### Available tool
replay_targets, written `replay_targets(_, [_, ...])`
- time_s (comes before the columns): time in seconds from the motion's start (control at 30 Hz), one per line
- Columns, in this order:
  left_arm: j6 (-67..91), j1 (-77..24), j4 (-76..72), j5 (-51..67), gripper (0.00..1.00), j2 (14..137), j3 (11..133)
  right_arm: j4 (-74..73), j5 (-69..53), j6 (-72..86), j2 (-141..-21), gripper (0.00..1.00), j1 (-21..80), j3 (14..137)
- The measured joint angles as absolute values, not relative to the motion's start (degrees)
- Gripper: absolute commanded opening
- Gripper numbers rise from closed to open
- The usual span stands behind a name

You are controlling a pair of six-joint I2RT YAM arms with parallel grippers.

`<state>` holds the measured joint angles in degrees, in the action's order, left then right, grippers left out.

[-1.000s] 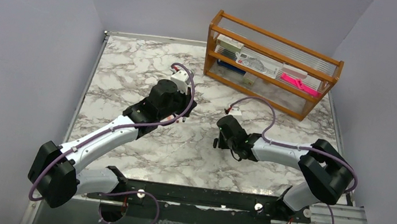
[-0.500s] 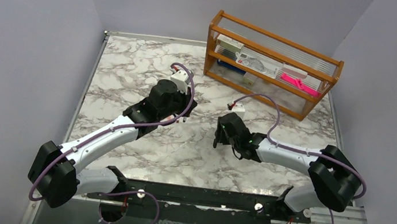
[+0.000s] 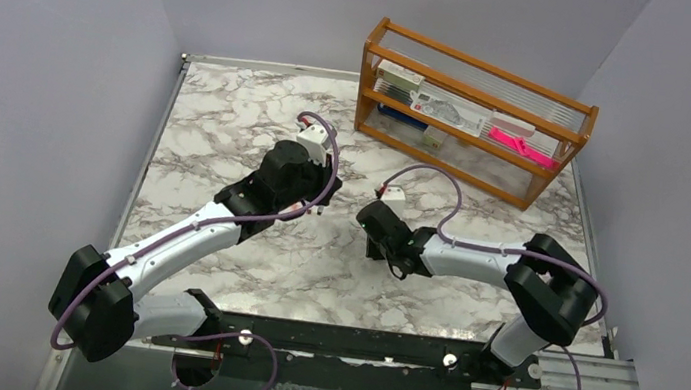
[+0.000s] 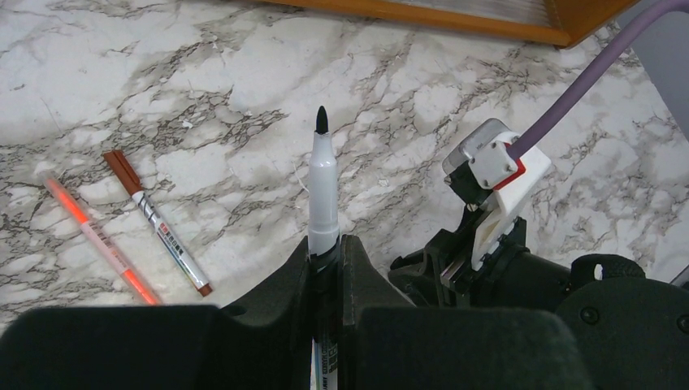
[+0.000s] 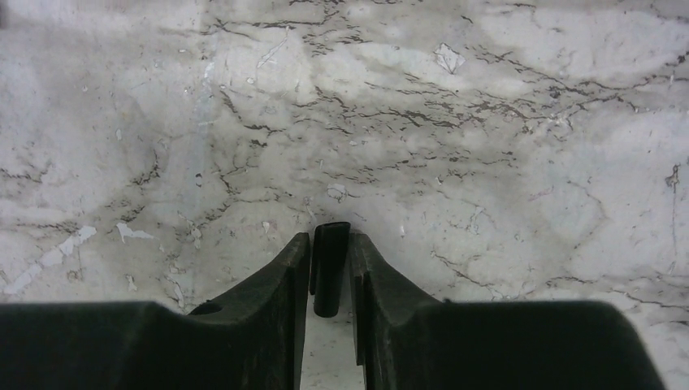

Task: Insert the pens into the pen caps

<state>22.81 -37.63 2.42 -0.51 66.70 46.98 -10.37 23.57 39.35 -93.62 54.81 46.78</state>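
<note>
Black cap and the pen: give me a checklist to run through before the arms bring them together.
1. Pen clamped in left pincer: ok.
2. Pen tip bare and sticking out past the pincer: ok.
3. Cap sitting inside the right pincer: ok.
4. Cap firmly pinched, not just flanked: cannot tell.
5. Cap's open end facing the pen: cannot tell.
6. Tip lined up with the cap: not ok. In the left wrist view the tip points at bare table, with no cap ahead of it.
</note>
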Motion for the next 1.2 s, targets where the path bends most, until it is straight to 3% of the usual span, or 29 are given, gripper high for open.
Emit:
replay_targets(0.1, [22.8,-37.6,2.4,-0.5,0.00,66.7,46.9,-11.1,24.0,40.4,-93.9,0.01,54.8,47.0])
replay_targets(0.33, [23.8,-37.6,2.2,1.2,0.00,66.7,46.8,-10.9,24.1,42.1,-91.4,0.01,54.8,45.9])
replay_targets(0.57, [34.8,-38.6,-17.2,18.2,0.00,65.0,36.7,-0.5,23.4,42.4,-61.3,0.01,54.8,34.4])
replay_targets(0.7, [40.0,-42.1,-27.0,23.4,0.00,65.0,33.4,6.6,24.6,42.8,-49.8,0.01,54.5,33.2])
replay_targets(1.2, [48.9,-54.3,-48.5,26.6,0.00,72.6,36.2,18.1,30.2,41.7,-40.3,0.01,54.3,32.4])
